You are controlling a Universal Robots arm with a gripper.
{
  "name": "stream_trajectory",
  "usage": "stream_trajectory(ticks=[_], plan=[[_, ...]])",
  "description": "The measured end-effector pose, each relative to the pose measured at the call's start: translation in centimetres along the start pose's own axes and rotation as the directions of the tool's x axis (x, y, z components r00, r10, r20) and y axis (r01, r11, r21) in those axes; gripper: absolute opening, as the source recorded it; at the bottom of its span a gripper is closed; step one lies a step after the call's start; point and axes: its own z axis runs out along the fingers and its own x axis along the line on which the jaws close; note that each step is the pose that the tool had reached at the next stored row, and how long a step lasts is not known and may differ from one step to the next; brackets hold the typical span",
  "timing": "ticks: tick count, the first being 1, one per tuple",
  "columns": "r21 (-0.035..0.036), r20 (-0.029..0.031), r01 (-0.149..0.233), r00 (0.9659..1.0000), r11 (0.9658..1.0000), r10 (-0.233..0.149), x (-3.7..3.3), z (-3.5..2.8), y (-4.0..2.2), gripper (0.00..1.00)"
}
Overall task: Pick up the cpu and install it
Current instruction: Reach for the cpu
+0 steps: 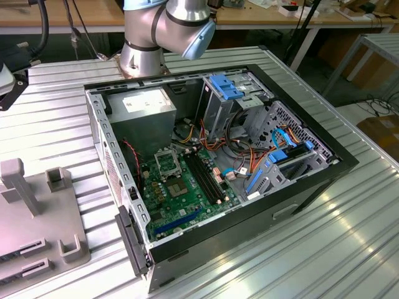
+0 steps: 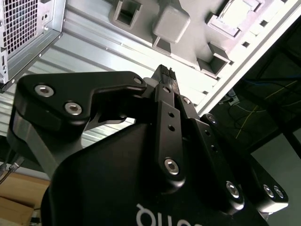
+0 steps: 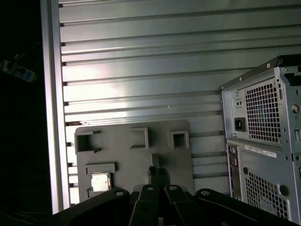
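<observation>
The cpu [image 3: 100, 181], a small square chip with a dull metal top, lies in a square pocket of the grey fixture plate [image 3: 136, 155] on the table. It also shows in the second wrist view, cpu [image 2: 237, 13]. My gripper [image 3: 158, 175] hangs above the fixture plate, a little to one side of the chip and not touching it. Its two black fingers [image 2: 164, 101] are pressed together with nothing between them, so the gripper [image 2: 164, 70] is shut and holds nothing. In the exterior view the green motherboard [image 1: 181, 190] lies in the open computer case [image 1: 299, 187], with the socket [image 1: 167, 163] near its middle.
The case stands on a ribbed aluminium table [image 1: 349, 243]; its rear panel [image 3: 261, 141] rises close beside the fixture. The fixture plate [image 1: 37, 212] with upright posts sits at the exterior view's left. The arm's base [image 1: 143, 43] stands behind the case. The table edge [image 3: 52, 117] runs near the fixture.
</observation>
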Motion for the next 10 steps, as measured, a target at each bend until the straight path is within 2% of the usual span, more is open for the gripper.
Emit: stream_trajectory(ticks=[10], plan=[[0.0000,0.0000,0.000,1.0000,1.0000,0.000,0.68,0.02,-0.05,0.11]])
